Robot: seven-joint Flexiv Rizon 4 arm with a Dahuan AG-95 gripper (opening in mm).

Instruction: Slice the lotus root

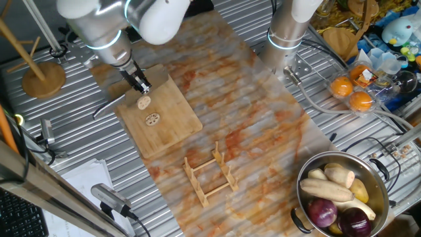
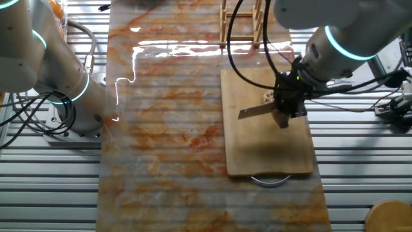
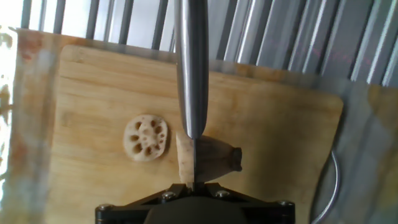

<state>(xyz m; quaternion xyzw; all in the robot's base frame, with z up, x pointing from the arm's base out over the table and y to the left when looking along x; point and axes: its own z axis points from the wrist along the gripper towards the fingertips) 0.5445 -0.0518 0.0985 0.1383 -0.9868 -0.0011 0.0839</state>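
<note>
On the cutting board (image 3: 267,124), a cut slice (image 3: 146,138) lies left of the knife (image 3: 190,68); the end effector (image 1: 140,84) clamps that knife, blade in the lotus root (image 3: 208,158) — the unheld stub may roll or skid aside.

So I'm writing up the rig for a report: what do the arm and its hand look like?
The arm is glossy white with rounded joint housings, each ringed by a glowing cyan light band over a grey metallic collar. Black cables loop along it toward the wrist. The hand is small, dark and boxy; in the hand view its base shows as a black plate with screws.
</note>
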